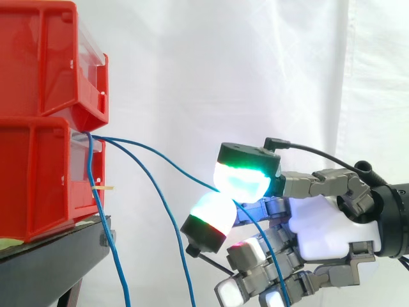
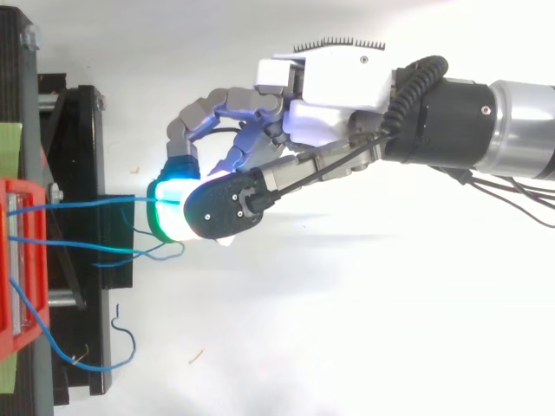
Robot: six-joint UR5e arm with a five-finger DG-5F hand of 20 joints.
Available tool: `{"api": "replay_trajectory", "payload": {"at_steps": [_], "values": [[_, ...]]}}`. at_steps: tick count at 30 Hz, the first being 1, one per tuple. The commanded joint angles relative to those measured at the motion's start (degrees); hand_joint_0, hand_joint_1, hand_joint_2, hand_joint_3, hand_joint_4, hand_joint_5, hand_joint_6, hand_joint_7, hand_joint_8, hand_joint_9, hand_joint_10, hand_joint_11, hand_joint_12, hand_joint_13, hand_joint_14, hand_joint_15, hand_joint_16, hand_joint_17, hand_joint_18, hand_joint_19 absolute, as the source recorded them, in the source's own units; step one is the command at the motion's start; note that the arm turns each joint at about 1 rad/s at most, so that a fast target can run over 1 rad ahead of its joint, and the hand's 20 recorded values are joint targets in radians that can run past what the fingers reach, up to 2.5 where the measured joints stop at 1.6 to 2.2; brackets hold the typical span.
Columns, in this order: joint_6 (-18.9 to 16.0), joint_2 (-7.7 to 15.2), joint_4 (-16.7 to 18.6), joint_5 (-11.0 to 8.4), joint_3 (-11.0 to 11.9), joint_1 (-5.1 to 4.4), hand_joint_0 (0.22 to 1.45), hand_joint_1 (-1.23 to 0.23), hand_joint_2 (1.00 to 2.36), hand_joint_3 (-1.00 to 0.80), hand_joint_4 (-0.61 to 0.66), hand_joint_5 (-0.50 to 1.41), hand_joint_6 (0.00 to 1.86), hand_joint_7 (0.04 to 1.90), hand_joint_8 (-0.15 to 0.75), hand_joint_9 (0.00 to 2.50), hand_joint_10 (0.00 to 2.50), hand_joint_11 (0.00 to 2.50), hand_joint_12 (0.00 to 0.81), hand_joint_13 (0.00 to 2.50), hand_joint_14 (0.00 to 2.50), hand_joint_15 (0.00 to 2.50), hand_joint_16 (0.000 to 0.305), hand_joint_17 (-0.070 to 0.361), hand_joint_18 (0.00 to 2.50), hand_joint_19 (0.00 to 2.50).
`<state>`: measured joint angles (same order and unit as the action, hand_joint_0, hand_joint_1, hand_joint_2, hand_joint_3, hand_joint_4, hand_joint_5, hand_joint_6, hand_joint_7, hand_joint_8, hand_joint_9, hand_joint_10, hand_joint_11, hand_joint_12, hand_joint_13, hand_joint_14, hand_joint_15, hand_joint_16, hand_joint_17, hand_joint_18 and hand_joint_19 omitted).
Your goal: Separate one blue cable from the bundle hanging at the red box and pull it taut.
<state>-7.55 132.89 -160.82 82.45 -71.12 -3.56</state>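
One blue cable (image 1: 166,161) runs from the red box (image 1: 38,179) lip rightward, slightly down, into the hand (image 1: 319,224) — pinched between two glowing pads (image 1: 239,179), slight sag. The other cables (image 1: 118,256) hang free. Pull axis — straight away from the box.

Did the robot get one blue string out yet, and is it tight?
Separated: one thin blue cable is pinched between the hand's glowing fingertips, apart from the other blue cables drooping by the red plastic box. In hand: the pull. Left: it bows slightly, so probably not taut.
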Motion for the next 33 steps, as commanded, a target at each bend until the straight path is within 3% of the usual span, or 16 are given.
{"api": "replay_trajectory", "payload": {"at_steps": [1, 8, 14, 17, 20, 26, 28, 29, 31, 32, 33], "values": [[0.08, 0.0, -0.02, 0.08, 0.02, -0.13, 0.68, -0.78, 1.02, -0.15, -0.21, -0.19, 0.91, 1.19, 0.32, 1.05, 0.02, 1.08, 0.357, 0.91, 0.02, 0.48, 0.043, 0.097, 1.0, 0.53], [0.61, 0.0, 0.25, 0.26, -0.78, -0.13, 0.69, -0.77, 1.02, -0.19, -0.2, -0.2, 0.92, 1.17, 0.312, 1.09, 0.02, 1.19, 0.355, 0.93, 0.02, 0.51, 0.042, 0.094, 1.0, 0.54], [1.75, 0.0, 3.24, 0.08, -3.76, -0.57, 0.7, -0.76, 1.02, -0.21, -0.2, -0.2, 0.93, 1.14, 0.308, 1.18, 0.0, 1.56, 0.355, 1.01, 0.02, 0.66, 0.041, 0.093, 1.0, 0.55], [1.84, 0.0, 6.49, -0.01, -4.47, -0.75, 0.7, -0.76, 1.02, -0.21, -0.2, -0.2, 0.93, 1.14, 0.309, 1.15, 0.16, 1.63, 0.366, 1.05, 0.02, 0.79, 0.042, 0.094, 0.99, 0.55], [1.92, 0.0, 7.19, 0.08, -4.55, -0.75, 0.7, -0.75, 1.01, -0.22, -0.2, -0.2, 0.93, 1.13, 0.312, 1.09, 0.4, 1.59, 0.37, 1.14, 0.02, 0.99, 0.041, 0.093, 0.99, 0.58], [2.54, 0.0, 7.19, 0.17, -4.55, -0.75, 0.7, -0.75, 1.01, -0.22, -0.19, -0.2, 0.93, 1.1, 0.322, 0.96, 0.94, 1.43, 0.356, 1.27, 0.0, 1.56, 0.041, 0.093, 1.1, 0.87], [2.54, 0.0, 7.1, 0.17, -4.55, -0.75, 0.7, -0.76, 1.01, -0.21, -0.17, -0.2, 0.93, 1.08, 0.344, 0.83, 1.35, 1.25, 0.36, 1.13, 0.67, 1.46, 0.041, 0.091, 1.17, 1.08], [2.63, 0.0, 7.1, 0.08, -4.47, -0.75, 0.7, -0.77, 1.01, -0.2, -0.17, -0.2, 0.93, 1.08, 0.342, 0.82, 1.37, 1.25, 0.36, 1.09, 0.87, 1.41, 0.04, 0.091, 1.18, 1.13], [2.63, 0.0, 7.1, 0.08, -4.55, -0.75, 0.7, -0.77, 1.01, -0.2, -0.18, -0.19, 0.92, 1.1, 0.355, 0.77, 1.54, 1.22, 0.369, 0.97, 1.52, 1.27, 0.039, 0.088, 1.27, 1.34], [2.72, 0.0, 7.1, -0.01, -4.55, -0.83, 0.7, -0.78, 1.01, -0.2, -0.18, -0.19, 0.92, 1.09, 0.35, 0.76, 1.56, 1.24, 0.372, 0.95, 1.59, 1.29, 0.039, 0.087, 1.28, 1.4], [2.72, 0.0, 7.1, -0.01, -4.55, -0.83, 0.7, -0.78, 1.02, -0.2, -0.18, -0.19, 0.92, 1.1, 0.355, 0.72, 1.72, 1.2, 0.371, 0.89, 1.84, 1.28, 0.039, 0.087, 1.33, 1.53]]}}
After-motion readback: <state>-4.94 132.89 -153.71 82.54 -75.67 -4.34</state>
